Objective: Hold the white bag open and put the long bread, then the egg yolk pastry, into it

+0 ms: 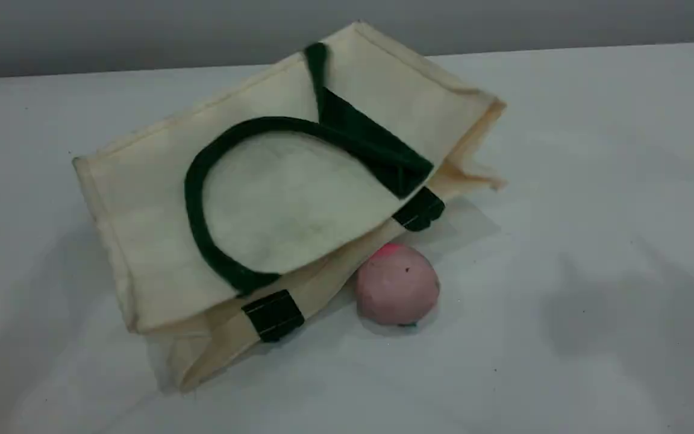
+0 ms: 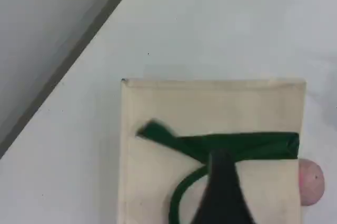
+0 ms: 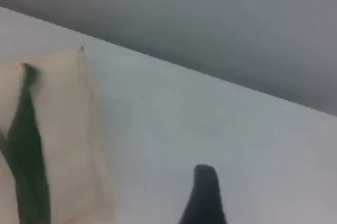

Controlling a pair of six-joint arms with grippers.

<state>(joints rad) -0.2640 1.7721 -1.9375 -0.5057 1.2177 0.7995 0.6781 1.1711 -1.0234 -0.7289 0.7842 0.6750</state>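
The white bag [image 1: 142, 181] lies flat on its side on the pale table [image 1: 594, 181]. In the scene view it fills the middle and the upper left of the frame, turned at a slant. A dark green handle [image 1: 192, 193] lies on top of the bag in a big loop. The strap folds over itself near the upper middle of the bag. Two small green patches [image 1: 273, 314] sit on the bag's lower right edge, one low down and one higher up to the right. Just beside that edge, a little below the middle of the frame, sits a pink ball [image 1: 397, 284] with a red spot on top. It is right up against the bag, but I cannot tell if they touch. No arm shows in the scene view. In the left wrist view the left gripper [image 2: 222, 187] shows as one dark tip at the bottom middle of the frame. It is over the bag, near the green strap, with the pink ball at the right edge. Only that one tip shows, so I cannot tell if this gripper is wide or closed. In the right wrist view the right gripper [image 3: 204, 192] is one dark tip at the bottom, over bare table, with the bag off at the left edge. This gripper looks closed. A gray wall [image 3: 210, 19] fills the top of that frame.
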